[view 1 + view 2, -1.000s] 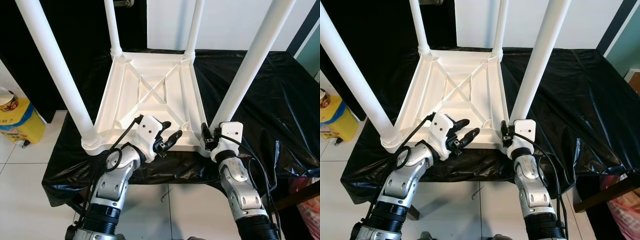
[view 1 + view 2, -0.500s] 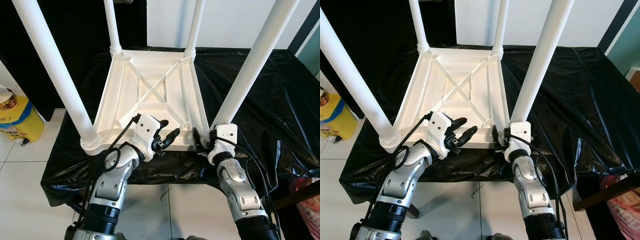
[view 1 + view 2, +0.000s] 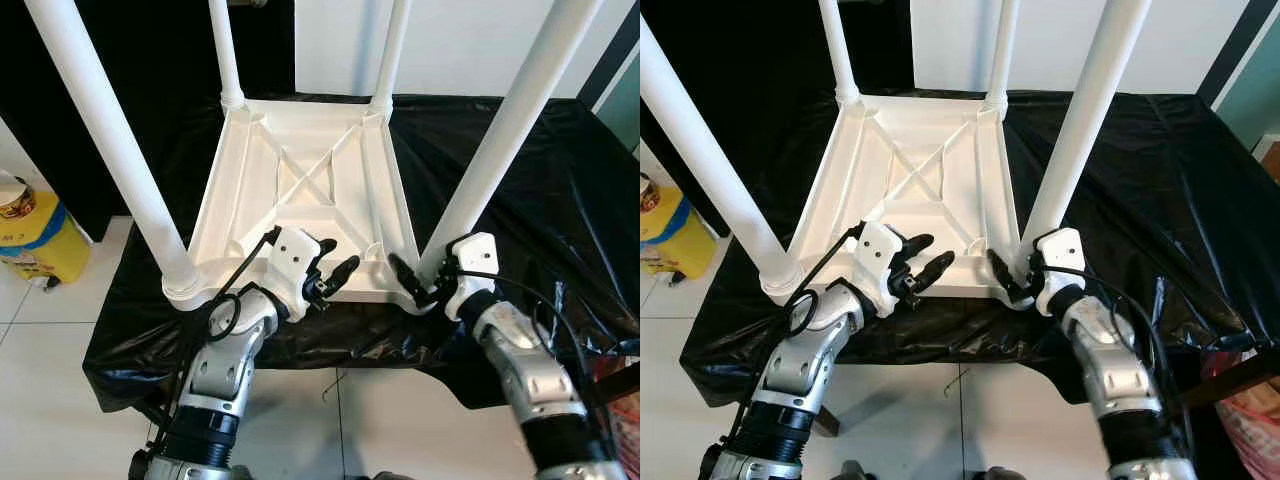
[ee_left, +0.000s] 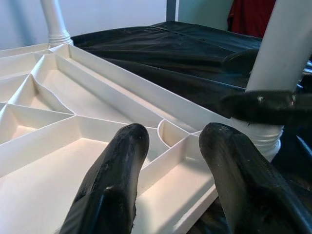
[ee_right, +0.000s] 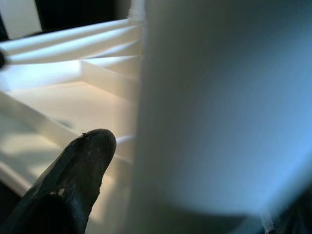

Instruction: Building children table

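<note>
Table [image 3: 300, 190]: upturned on black sheet [image 3: 520, 170], four legs fitted. My left gripper [image 3: 328, 280] gapes at near rim. Right gripper [image 3: 415, 283] straddles base of near right leg [image 3: 490, 150]; I cannot tell its clench. Risk: sideways pull tips table off edge.

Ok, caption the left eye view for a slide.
Both hands, left hand and right hand, at the upturned white table, right hand by a leg.
</note>
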`<state>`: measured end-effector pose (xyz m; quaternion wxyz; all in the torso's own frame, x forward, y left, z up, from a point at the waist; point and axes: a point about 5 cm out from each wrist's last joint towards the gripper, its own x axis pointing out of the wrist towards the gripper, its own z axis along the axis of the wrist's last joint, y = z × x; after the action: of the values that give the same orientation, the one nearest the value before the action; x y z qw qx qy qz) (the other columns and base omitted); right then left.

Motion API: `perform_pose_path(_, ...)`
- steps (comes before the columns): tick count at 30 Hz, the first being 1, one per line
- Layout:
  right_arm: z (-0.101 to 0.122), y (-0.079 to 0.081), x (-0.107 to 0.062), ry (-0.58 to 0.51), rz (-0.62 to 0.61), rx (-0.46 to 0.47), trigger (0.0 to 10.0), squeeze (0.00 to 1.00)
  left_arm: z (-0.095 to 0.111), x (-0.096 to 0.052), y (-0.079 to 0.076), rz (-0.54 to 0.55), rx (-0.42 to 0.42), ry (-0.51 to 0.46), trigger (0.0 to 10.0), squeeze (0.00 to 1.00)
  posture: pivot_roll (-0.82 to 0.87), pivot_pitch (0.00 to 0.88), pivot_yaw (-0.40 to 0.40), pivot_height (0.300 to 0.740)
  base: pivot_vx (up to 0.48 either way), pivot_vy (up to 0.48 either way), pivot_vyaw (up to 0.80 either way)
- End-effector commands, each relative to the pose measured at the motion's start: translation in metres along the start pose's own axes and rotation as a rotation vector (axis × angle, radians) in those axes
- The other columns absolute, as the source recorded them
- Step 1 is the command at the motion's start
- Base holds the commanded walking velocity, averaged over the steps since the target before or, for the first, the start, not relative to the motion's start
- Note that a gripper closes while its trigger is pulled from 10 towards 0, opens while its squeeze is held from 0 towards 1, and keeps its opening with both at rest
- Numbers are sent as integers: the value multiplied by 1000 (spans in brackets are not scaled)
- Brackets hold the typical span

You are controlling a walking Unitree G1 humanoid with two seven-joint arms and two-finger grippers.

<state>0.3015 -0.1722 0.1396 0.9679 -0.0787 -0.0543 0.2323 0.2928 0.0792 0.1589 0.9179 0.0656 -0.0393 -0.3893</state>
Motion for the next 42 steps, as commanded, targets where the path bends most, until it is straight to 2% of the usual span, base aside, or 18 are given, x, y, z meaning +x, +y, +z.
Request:
perform_pose_path(1, -4, -2, 0, 8, 49, -9, 10000, 0, -4, 1, 2, 79, 5, 24, 10000, 0, -6, 59, -43, 740, 0, 0, 0)
perform_pose_path(2, -4, -2, 0, 8, 49, -9, 10000, 0, -4, 1, 2, 79, 5, 24, 10000, 0, -6, 59, -43, 740, 0, 0, 0)
perform_pose_path(4, -11, -4, 1, 48, 147, -39, 10000, 0, -4, 3, 1, 67, 12, 27, 10000, 0, 0, 50, -37, 740, 0, 0, 0)
perform_pose_path(6, -11, -4, 1, 48, 147, -39, 10000, 0, -4, 3, 1, 67, 12, 27, 10000, 0, 0, 50, -37, 740, 0, 0, 0)
perform_pose_path(7, -13, -6, 3, 63, 178, -50, 7529, 0, -3, 4, 3, 69, 11, 27, 10000, 0, 3, 54, -35, 740, 0, 0, 0)
perform_pose_path(8, -13, -6, 3, 63, 178, -50, 7529, 0, -3, 4, 3, 69, 11, 27, 10000, 0, 3, 54, -35, 740, 0, 0, 0)
perform_pose_path(9, -15, -8, 5, 77, 201, -53, 0, 0, -2, 5, 4, 69, 14, 23, 10000, 0, 11, 58, -37, 740, 0, 0, 0)
perform_pose_path(13, -21, -10, 7, 101, 254, -72, 0, 0, 0, 2, 6, 75, 21, 26, 10000, 0, 26, 71, -44, 740, 0, 0, 0)
perform_pose_path(21, -29, -5, 1, 123, 245, -61, 0, 0, -4, -4, 1, 90, 8, 33, 10000, 0, 20, 83, -56, 740, 0, 0, 0)
perform_pose_path(22, -30, -3, 0, 122, 226, -51, 7961, 0, -4, -3, 1, 88, 5, 29, 10000, 0, 13, 87, -56, 740, 0, 0, 0)
perform_pose_path(23, -30, -3, 0, 122, 226, -51, 7961, 0, -4, -3, 1, 88, 5, 29, 10000, 0, 13, 87, -56, 740, 0, 0, 0)
perform_pose_path(24, -31, -3, -1, 122, 208, -45, 10000, 0, -3, -1, 2, 86, 4, 26, 10000, 0, 8, 87, -56, 740, 0, 0, 0)
perform_pose_path(37, -33, 6, -7, 121, -21, -12, 10000, 0, -2, 3, -1, 76, -9, 16, 10000, 0, -19, 86, -63, 740, 0, 0, 0)
perform_pose_path(41, -29, 13, -7, 110, -85, 4, 10000, 0, -1, 5, -1, 78, -9, 9, 10000, 0, -24, 80, -72, 740, 0, 0, 0)
perform_pose_path(42, -29, 19, -6, 109, -145, 34, 10000, 0, 0, 7, -1, 82, -11, 1, 10000, 0, -23, 79, -78, 740, 0, 0, 0)
